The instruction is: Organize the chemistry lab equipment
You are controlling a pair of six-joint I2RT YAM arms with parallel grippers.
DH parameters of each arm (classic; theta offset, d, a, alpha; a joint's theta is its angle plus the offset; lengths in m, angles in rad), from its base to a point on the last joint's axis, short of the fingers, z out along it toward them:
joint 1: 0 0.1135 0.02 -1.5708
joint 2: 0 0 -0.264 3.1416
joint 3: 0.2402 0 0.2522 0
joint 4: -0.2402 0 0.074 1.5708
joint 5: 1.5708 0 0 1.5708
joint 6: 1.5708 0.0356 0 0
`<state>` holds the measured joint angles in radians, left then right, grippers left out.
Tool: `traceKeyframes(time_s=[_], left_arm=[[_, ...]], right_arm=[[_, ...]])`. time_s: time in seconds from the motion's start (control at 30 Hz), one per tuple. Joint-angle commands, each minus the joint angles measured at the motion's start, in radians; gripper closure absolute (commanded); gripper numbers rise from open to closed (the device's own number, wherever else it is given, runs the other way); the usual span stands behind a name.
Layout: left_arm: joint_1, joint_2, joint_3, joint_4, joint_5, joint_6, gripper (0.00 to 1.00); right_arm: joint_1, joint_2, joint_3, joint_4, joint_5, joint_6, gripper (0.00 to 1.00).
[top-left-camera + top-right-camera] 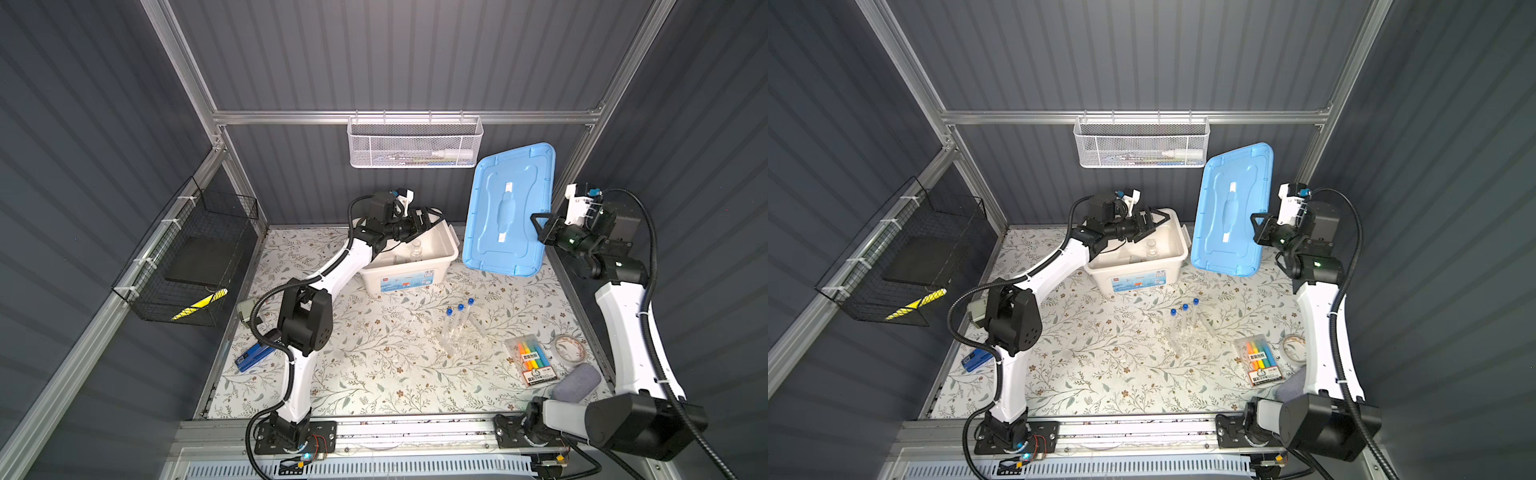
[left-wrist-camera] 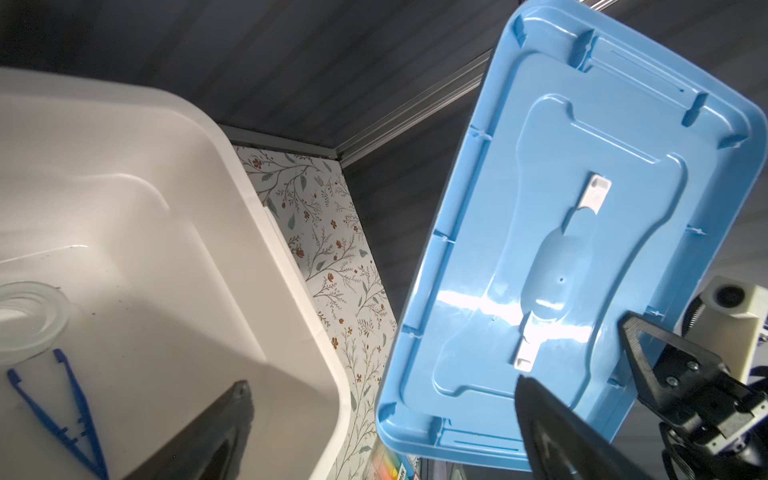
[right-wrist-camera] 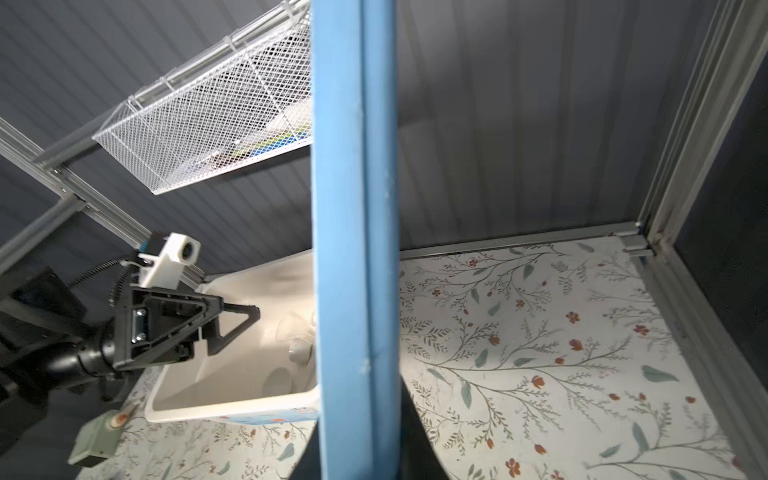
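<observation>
Hovering left gripper: I see it above the far side of the white bin, fingers spread wide with nothing between them.
Right gripper: off to the right of the bin, clamped on the edge of the blue lid; in the right wrist view the lid's rim runs straight between the jaws.
Blue lid: tilted up on edge just right of the bin, its ribbed face turned toward the bin. I cannot tell whether its lower edge touches the mat.
Blue tweezers: lying on the bin's floor, legs splayed.
Small glass flask: probably the clear round rim just beside the tweezers inside the bin; my left wrist view crops it.
Test tubes: three, blue-capped, standing in the clear rack on the mat in front of the bin, well apart from it.
Highlighters: a pack far out to the front-right of the bin.
Stapler: front-left of the bin, partly behind my left arm.
</observation>
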<state>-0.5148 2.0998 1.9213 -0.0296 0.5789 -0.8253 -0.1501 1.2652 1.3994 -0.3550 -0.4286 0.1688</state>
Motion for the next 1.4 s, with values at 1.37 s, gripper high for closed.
traceKeyframes(time_s=[1.37], left_arm=[[0.303, -0.284, -0.355, 0.213, 0.165, -0.458, 0.11]], right_arm=[[0.778, 0.264, -0.244, 0.751, 0.744, -1.298, 0.89]])
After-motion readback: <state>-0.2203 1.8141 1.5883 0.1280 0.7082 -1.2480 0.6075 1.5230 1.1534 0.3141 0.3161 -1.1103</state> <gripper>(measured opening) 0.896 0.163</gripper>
